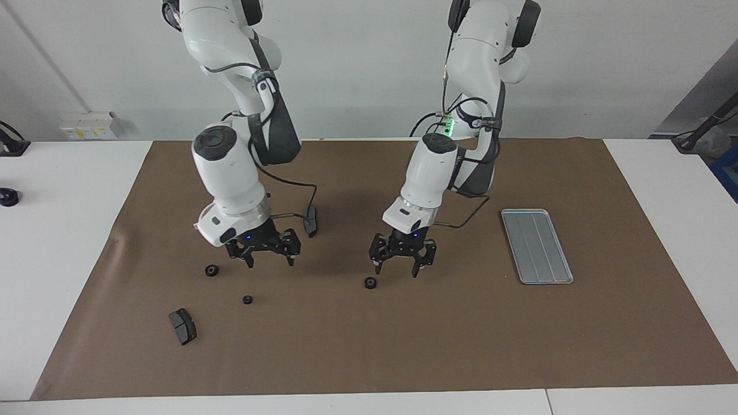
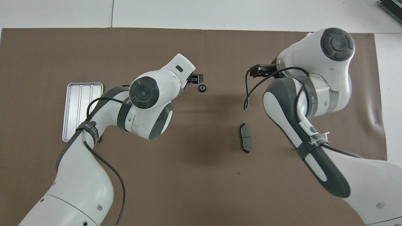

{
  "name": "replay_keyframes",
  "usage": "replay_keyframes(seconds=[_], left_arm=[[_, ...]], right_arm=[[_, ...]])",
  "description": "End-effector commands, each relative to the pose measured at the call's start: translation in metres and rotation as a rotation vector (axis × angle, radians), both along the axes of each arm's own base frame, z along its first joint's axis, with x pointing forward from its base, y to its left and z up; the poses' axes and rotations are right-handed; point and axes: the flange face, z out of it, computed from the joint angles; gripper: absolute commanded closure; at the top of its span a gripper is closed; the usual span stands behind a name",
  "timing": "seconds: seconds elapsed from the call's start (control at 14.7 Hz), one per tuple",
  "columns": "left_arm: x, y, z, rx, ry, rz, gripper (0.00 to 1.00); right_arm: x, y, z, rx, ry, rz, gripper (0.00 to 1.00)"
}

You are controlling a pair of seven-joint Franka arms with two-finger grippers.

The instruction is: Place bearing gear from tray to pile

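Note:
The silver ridged tray [image 1: 536,246] lies empty toward the left arm's end of the mat, and it also shows in the overhead view [image 2: 82,111]. My left gripper [image 1: 400,268] is open and empty, low over the mat. One black bearing gear [image 1: 370,283] lies on the mat just beside its fingertips, also seen from overhead [image 2: 201,88]. My right gripper [image 1: 270,260] is open and empty over the pile area. There, two more gears [image 1: 211,270] [image 1: 247,300] and a dark brake pad [image 1: 183,326] lie scattered. Only the tip of a white bracket is in view, beside the right arm.
A second brake pad [image 1: 311,221] lies nearer to the robots between the arms, also in the overhead view [image 2: 245,138]. The brown mat [image 1: 461,346] covers the table's middle. The right arm hides the pile from overhead.

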Motion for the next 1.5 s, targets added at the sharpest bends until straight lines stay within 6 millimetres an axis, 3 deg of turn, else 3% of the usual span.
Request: replay_keyframes(seconds=[0.0,0.2,0.41,0.54,0.61,0.82,0.88,1.09,1.43], left_arm=[[-0.021,0.064,0.027,0.056,0.061,-0.032,0.0],[-0.022,0.13,0.056,0.133,0.164,-0.09,0.0],[-0.025,0.192,0.076,0.176,0.249,-0.139,0.0],[-0.028,0.239,0.099,0.184,0.264,-0.145,0.0],[-0.031,0.264,0.109,0.186,0.276,-0.142,0.0],[-0.036,0.31,0.137,0.193,0.263,-0.139,0.0],[-0.035,0.319,0.148,0.193,0.244,-0.122,0.0],[-0.03,0.332,0.183,0.193,0.23,-0.107,0.0],[-0.036,0.339,0.229,0.281,0.268,-0.13,0.0]], right_arm=[[0.018,0.06,-0.02,-0.003,-0.009,-0.029,0.0],[0.024,0.122,-0.048,0.024,-0.049,-0.036,0.0],[0.008,0.174,-0.085,0.039,-0.083,0.033,0.0],[0.01,0.172,-0.084,0.026,-0.13,0.052,0.0],[0.004,0.181,-0.089,0.018,-0.126,0.07,0.0],[-0.009,0.183,-0.116,-0.051,-0.117,0.143,0.0],[-0.013,0.18,-0.125,-0.075,-0.107,0.16,0.05],[-0.015,0.178,-0.129,-0.092,-0.093,0.182,0.36],[-0.021,0.187,-0.129,-0.091,-0.087,0.192,0.41]])
